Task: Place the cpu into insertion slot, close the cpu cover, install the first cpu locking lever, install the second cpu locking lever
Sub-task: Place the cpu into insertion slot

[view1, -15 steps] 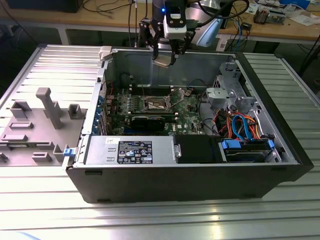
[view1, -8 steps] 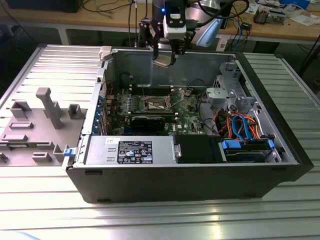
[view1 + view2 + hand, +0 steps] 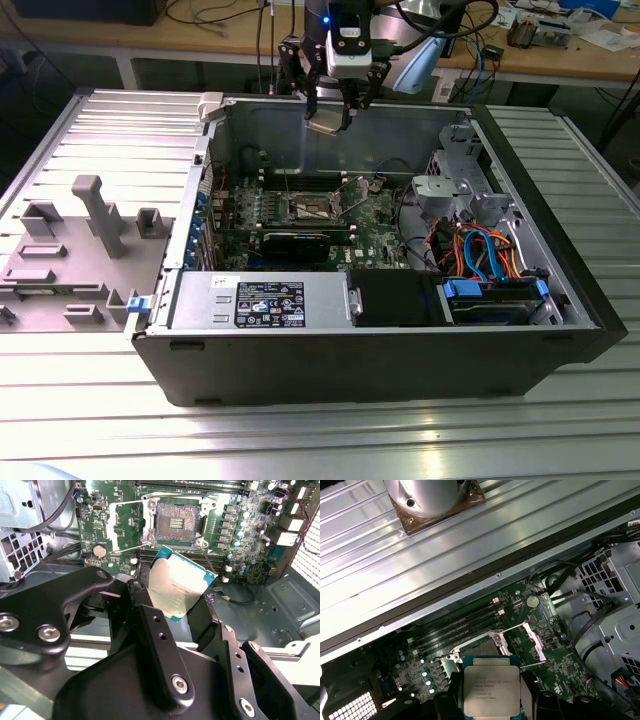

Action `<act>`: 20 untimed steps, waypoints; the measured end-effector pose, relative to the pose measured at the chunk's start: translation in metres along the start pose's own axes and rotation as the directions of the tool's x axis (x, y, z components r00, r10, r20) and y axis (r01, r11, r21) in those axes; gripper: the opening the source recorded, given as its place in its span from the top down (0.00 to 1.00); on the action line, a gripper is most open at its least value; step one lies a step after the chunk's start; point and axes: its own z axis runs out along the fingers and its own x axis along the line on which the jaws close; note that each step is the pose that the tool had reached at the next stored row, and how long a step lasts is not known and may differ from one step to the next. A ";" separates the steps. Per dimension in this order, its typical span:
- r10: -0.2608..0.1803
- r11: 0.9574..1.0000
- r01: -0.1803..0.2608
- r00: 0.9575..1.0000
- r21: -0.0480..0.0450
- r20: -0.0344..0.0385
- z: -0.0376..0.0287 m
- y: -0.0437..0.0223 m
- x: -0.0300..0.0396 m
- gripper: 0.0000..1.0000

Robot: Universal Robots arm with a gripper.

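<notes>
Fingers [image 3: 150,625] of our gripper [image 3: 330,118] are closed about half open on the cpu [image 3: 175,590], pinching the flat chip by two opposite edges. In both wrist views we see its pale metal face turned toward the cameras, with black finger links on either side.

In the exterior view the gripper hangs at the upper middle of the frame, over the far wall of the open computer case [image 3: 400,352]. The chip is in the air, tilted, and well clear of the green circuit board [image 3: 375,228] below it.

We find the insertion slot [image 3: 179,522] uncovered on that board, its dark centre and rows of contacts bare in the second wrist view and apart from the chip. In the first wrist view the held chip hides much of the slot. The cpu cover [image 3: 114,530] is swung up and open just beside the slot.

Toward the lower middle of the exterior view, a long black expansion card [image 3: 300,240] lies in front of the slot, and a grey power supply box [image 3: 260,300] sits against the near wall. The case rests on a ribbed metal table [image 3: 300,440], with a grey fixture tray [image 3: 70,250] at the exterior view's left.
</notes>
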 end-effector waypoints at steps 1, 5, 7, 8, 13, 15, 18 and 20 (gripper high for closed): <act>0.001 1.000 -0.001 1.000 0.000 0.000 0.0000 0.0000 0.0000 0.46; 0.004 1.000 -0.004 1.000 0.000 0.000 0.0000 0.0000 0.0000 0.46; 0.008 1.000 -0.008 1.000 0.000 0.001 0.0000 0.0000 0.0000 0.46; 0.010 1.000 -0.010 1.000 0.000 0.001 0.0000 0.0000 0.0000 0.46; 0.015 1.000 -0.015 1.000 0.000 0.001 0.0000 0.0000 0.0000 0.46; 0.023 1.000 -0.023 1.000 0.000 0.002 0.0000 0.0000 0.0000 0.46; 0.032 0.999 -0.032 0.999 -0.001 0.003 0.0000 0.0000 0.0000 0.46; 0.038 0.999 -0.038 0.999 0.000 0.004 0.0000 0.0000 0.0000 0.46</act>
